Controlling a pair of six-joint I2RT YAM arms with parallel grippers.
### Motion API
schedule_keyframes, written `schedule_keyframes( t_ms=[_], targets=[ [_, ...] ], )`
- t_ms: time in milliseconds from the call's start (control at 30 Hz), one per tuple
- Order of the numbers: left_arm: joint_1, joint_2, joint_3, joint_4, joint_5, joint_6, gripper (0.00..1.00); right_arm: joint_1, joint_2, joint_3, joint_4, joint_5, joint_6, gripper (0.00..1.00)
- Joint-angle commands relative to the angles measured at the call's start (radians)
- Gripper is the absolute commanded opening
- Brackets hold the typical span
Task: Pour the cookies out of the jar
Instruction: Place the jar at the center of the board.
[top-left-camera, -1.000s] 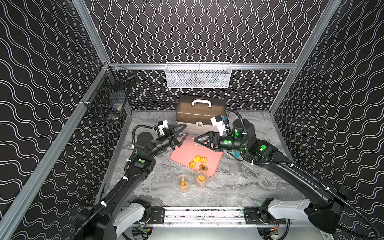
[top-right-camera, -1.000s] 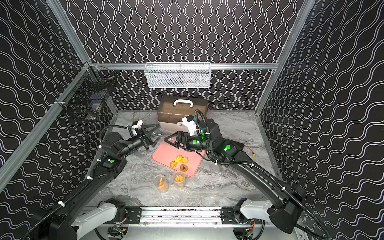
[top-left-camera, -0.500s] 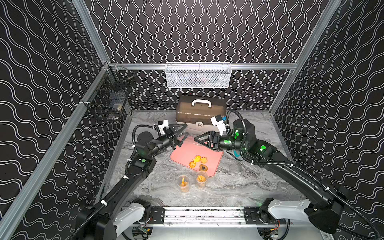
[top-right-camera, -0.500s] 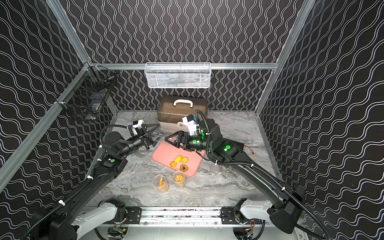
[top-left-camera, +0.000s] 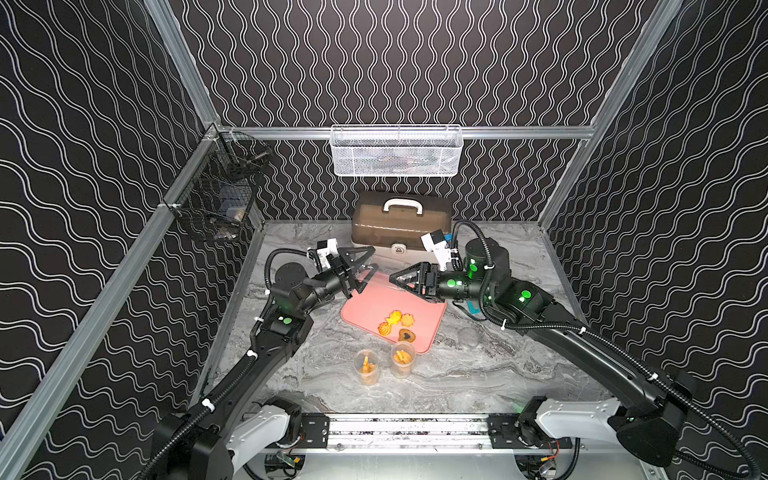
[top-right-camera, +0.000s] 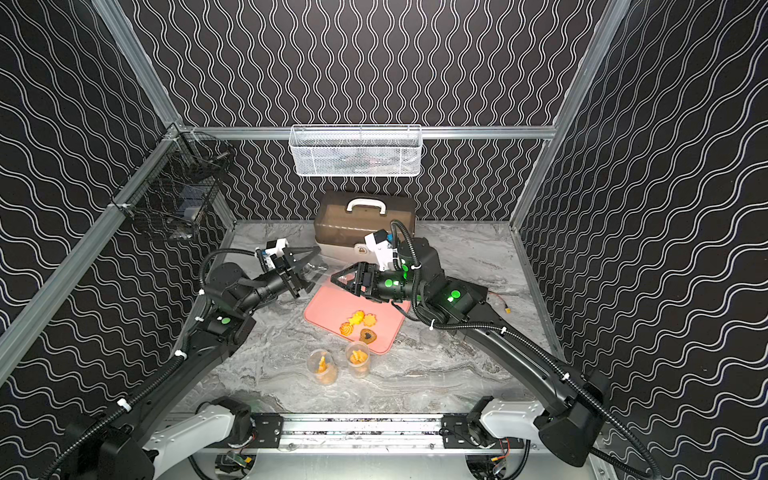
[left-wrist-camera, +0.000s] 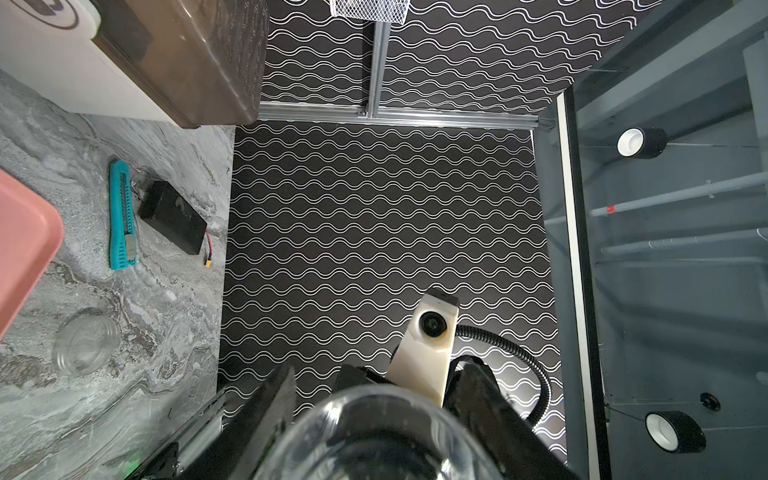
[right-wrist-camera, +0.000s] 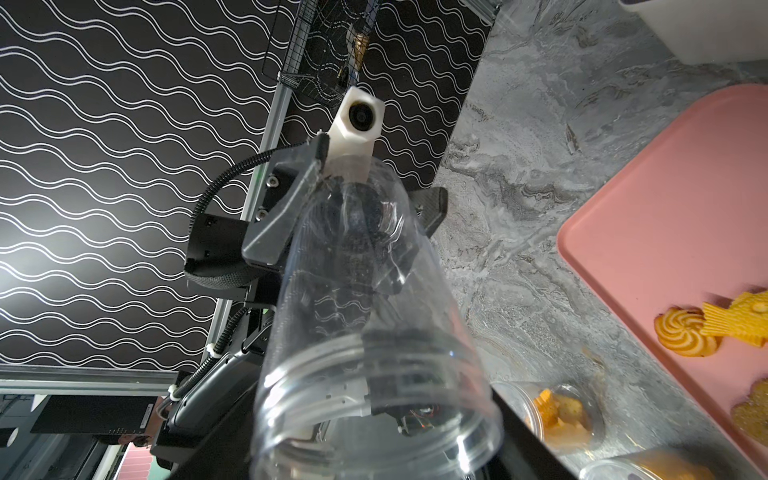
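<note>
An empty clear jar (top-left-camera: 372, 272) lies level in the air above the far edge of the pink tray (top-left-camera: 374, 303). My left gripper (top-left-camera: 368, 269) is shut on its base end, and the jar (left-wrist-camera: 382, 436) fills the gap between those fingers. My right gripper (top-left-camera: 392, 279) faces it from the right. The jar's threaded mouth (right-wrist-camera: 365, 415) sits between the right gripper's fingers (right-wrist-camera: 519, 436), which are still closing around it. Several orange-yellow and brown cookies (top-left-camera: 395, 328) lie on the tray's near part. Two small clear cups (top-left-camera: 366, 366) (top-left-camera: 402, 357) in front of the tray hold more cookies.
A clear lid (top-left-camera: 468, 334) lies on the marble table right of the tray. A brown toolbox (top-left-camera: 401, 224) stands at the back under a white mesh basket (top-left-camera: 395, 151). A black wire basket (top-left-camera: 216, 199) hangs on the left wall. A teal knife (left-wrist-camera: 122, 216) and black box (left-wrist-camera: 172, 216) lie to the right of the tray.
The right gripper's jaws have drawn in from wide open toward the jar's mouth. The left gripper and the jar have stayed where they were.
</note>
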Motion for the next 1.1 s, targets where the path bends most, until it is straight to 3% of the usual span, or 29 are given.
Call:
schedule_keyframes(
  t_ms=[0,200,367,900,1067],
  targets=[
    [-0.003,0.000,0.002,0.023,0.013,-0.009,0.64,0.002,-0.007,-0.004,0.056,0.005,0.007,0.69],
    [-0.004,-0.003,0.003,0.015,0.014,-0.002,0.64,0.001,-0.012,-0.004,0.057,0.030,0.005,0.77],
    [-0.009,-0.004,0.006,0.003,0.013,0.008,0.64,0.001,-0.007,0.001,0.072,0.036,0.009,0.78],
    [-0.012,-0.009,-0.001,0.005,0.009,0.005,0.65,0.001,-0.006,-0.007,0.085,0.036,0.020,0.68],
    [-0.011,-0.010,-0.003,-0.002,0.006,0.006,0.69,0.001,-0.010,-0.015,0.086,0.039,0.022,0.66]
  ],
)
